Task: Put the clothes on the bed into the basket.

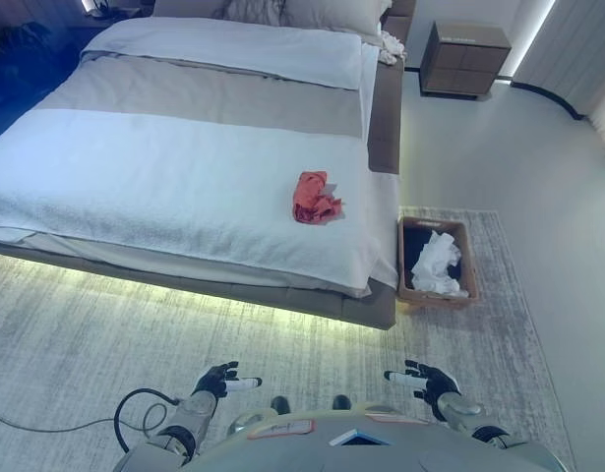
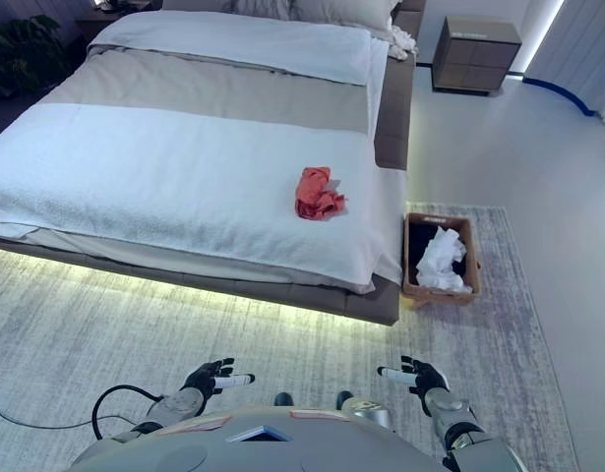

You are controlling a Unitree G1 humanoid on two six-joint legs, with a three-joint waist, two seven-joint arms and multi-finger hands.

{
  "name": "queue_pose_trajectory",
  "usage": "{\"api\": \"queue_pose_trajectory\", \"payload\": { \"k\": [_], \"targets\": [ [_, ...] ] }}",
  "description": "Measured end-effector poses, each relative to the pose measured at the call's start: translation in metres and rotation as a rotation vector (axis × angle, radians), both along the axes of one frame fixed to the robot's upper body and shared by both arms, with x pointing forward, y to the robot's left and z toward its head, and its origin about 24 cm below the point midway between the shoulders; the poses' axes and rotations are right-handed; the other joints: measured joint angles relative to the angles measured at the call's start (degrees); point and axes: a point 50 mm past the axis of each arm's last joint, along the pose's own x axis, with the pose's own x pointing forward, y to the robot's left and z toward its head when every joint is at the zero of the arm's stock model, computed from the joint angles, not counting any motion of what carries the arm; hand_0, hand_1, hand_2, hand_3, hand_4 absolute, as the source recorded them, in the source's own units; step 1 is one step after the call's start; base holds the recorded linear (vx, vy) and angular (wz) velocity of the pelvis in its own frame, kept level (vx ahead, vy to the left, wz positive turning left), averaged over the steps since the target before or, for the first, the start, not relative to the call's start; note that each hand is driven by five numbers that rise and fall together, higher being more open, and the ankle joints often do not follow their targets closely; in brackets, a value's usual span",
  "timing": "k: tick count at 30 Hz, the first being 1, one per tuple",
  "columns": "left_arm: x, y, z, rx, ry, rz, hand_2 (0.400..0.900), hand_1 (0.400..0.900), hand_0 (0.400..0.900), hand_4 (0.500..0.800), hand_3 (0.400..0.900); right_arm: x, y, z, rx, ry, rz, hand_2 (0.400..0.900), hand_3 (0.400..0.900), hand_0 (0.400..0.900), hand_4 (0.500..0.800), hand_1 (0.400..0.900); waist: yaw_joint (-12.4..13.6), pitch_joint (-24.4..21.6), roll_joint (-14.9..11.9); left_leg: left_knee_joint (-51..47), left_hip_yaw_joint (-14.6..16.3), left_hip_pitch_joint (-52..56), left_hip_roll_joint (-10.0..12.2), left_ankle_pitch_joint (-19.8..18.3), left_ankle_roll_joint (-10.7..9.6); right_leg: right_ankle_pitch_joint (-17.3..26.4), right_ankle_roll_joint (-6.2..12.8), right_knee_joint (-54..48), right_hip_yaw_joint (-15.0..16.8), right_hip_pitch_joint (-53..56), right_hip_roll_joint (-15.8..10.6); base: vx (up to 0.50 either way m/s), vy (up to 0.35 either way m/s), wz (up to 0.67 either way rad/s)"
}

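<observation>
A crumpled red garment lies on the white bedcover near the bed's right edge. A brown basket stands on the rug by the bed's foot-side corner, with a white cloth inside it. My left hand and right hand hang low near my body over the rug, far from the bed. Both hands are empty with fingers loosely extended.
The large bed fills the left and centre, with pillows at the far end and a lit strip under its frame. A wooden nightstand stands at the back right. A white cloth lies by the headboard corner.
</observation>
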Motion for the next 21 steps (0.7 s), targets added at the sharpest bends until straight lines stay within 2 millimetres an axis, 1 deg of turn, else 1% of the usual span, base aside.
{"api": "queue_pose_trajectory", "payload": {
  "k": [14, 21],
  "targets": [
    [-0.0003, -0.0001, -0.0001, -0.001, 0.004, -0.003, 0.900, 0.900, 0.900, 0.800, 0.900, -0.0001, 0.0034, -0.0008, 0.000, 0.011, 0.048, 0.900, 0.900, 0.900, 0.800, 0.900, 0.1, 0.2, 0.0, 0.0, -0.1, 0.2, 0.1, -0.1, 0.0, -0.1, -0.04, 0.0, 0.0, 0.2, 0.1, 0.00, -0.013, 0.00],
    [0.0005, 0.0001, 0.0000, 0.001, 0.003, -0.003, 0.900, 0.900, 0.900, 0.800, 0.900, 0.0034, 0.0044, -0.0001, 0.000, 0.000, 0.065, 0.900, 0.900, 0.900, 0.800, 0.900, 0.0, 1.1, -0.2, 0.0, 0.1, 0.1, 0.5, -0.1, -0.1, -0.1, -0.08, 0.0, 0.1, 0.1, 0.5, 0.00, -0.114, -0.02]
  ]
}}
